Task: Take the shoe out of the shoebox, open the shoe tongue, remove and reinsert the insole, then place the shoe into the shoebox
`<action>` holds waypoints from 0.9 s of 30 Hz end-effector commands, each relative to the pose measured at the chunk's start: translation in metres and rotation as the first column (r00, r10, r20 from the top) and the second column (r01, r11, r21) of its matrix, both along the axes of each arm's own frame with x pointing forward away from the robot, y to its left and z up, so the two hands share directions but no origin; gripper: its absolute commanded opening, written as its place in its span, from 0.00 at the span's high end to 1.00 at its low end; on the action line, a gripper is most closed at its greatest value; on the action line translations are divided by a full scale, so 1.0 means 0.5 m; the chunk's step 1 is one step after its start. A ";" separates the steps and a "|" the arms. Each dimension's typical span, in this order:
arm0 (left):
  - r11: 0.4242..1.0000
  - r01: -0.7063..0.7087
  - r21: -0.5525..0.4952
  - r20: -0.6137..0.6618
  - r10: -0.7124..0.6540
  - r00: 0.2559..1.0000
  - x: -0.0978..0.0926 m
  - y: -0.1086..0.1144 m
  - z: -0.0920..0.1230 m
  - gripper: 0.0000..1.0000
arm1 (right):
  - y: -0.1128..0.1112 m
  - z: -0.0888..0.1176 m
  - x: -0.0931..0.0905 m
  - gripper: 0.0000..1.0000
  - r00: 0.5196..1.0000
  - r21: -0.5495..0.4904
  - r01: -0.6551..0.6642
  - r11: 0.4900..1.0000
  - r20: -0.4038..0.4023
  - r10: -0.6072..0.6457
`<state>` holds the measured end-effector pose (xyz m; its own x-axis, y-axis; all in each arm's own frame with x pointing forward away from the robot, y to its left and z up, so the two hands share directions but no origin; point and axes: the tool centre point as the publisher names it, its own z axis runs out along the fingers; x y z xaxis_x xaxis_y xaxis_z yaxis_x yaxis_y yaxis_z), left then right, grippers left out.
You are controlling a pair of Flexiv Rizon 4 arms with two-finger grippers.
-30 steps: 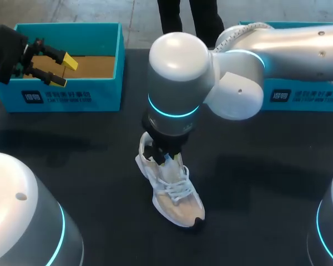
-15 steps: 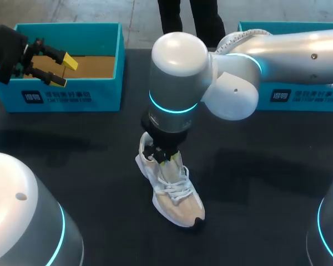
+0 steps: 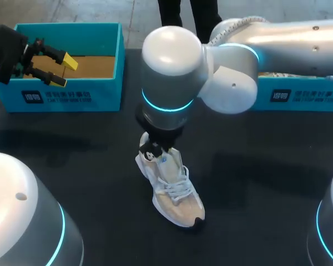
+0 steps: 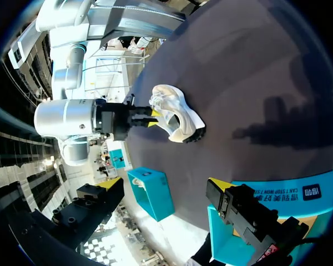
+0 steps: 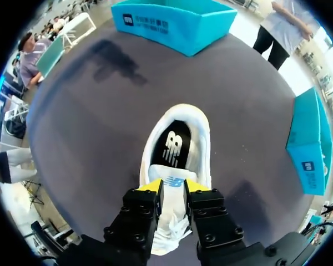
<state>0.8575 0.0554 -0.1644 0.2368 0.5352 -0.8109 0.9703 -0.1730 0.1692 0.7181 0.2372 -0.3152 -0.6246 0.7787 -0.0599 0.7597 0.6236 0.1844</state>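
While the left jaws hang apart and empty over the left shoebox (image 3: 94, 94), whose brown floor shows nothing in it, the shoe (image 3: 175, 194) stands on its sole in the middle of the worktop (image 3: 255, 183), toe toward the robot. It looks light, its mesh upper soft enough to buckle under a squeeze, its sole stiffer. The right jaws are clamped on the tongue (image 5: 173, 183), a thin flap and a fair handle; the black insole (image 5: 175, 147) ahead of them is probably floppy, best pinched at its heel edge. The second box (image 3: 299, 94) is mostly hidden behind the right arm (image 3: 299, 44); a shoe can be glimpsed inside.
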 end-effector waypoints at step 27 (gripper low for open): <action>1.000 -0.001 0.002 0.001 0.001 1.000 -0.002 0.000 0.000 0.00 | -0.024 0.101 0.013 0.00 0.984 0.029 -0.176 0.984 0.008 0.176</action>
<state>0.8575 0.0553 -0.1644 0.2369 0.5352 -0.8109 0.9703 -0.1730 0.1693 0.7256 0.2292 -0.2636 -0.7512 0.6583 -0.0479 0.6383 0.7431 0.2010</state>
